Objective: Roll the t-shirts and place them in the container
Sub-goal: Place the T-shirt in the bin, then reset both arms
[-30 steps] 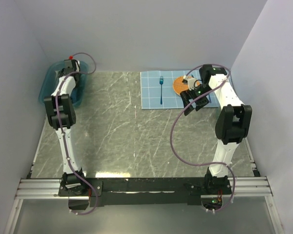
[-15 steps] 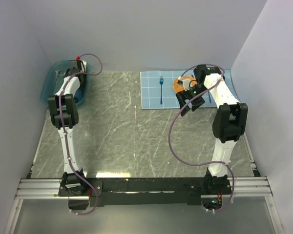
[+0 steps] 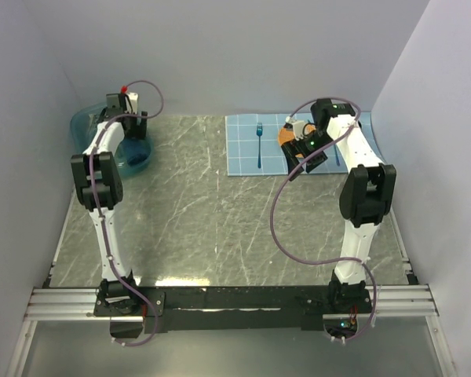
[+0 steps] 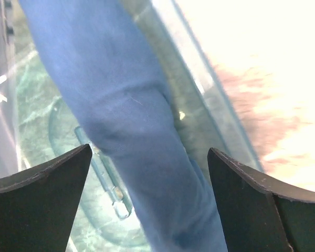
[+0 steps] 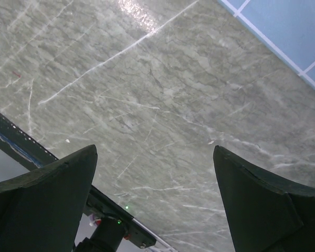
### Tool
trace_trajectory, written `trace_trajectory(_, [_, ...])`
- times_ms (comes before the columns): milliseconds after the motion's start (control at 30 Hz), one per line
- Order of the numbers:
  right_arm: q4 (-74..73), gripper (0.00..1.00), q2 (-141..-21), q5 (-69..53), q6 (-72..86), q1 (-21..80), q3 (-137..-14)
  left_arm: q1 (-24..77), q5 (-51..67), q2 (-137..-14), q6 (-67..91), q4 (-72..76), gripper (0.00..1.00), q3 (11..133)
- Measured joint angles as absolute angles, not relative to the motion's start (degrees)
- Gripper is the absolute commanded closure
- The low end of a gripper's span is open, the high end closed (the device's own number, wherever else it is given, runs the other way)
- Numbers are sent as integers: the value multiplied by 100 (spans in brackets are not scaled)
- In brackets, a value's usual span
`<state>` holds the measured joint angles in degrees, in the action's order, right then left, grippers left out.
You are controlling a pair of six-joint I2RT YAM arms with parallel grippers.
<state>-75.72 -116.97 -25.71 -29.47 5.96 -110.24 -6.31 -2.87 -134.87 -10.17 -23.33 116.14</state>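
Since the t-shirt (image 4: 131,121) is judged soft, limp cotton, a hold is best taken at a hem edge. It is seen in the tub (image 3: 77,124) at the tabletop's (image 3: 220,212) far left corner, between the left gripper's (image 4: 149,152) spread, empty jaws; the right gripper (image 5: 155,152) is likewise held wide, empty.

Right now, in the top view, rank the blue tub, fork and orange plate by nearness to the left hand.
1. Blue tub, under the left hand, far left.
2. Fork, on the placemat's left half.
3. Orange plate, just right of the fork.
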Motion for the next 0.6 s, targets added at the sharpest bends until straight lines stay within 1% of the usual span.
trace_trajectory(333, [-7435,0,-11758,-2781,-2871,794,-11345,-690,287,-12689,-805,-2825,1,11754])
trace_trajectory(567, [-7354,0,-11758,-2987,-2812,827,-11343,-591,1625,-11858,-602,-2995,1,11596])
trace_trajectory(600, [-7341,0,-11758,-2991,-2801,829,-11343,-504,1754,-11832,-530,-3002,8,11601])
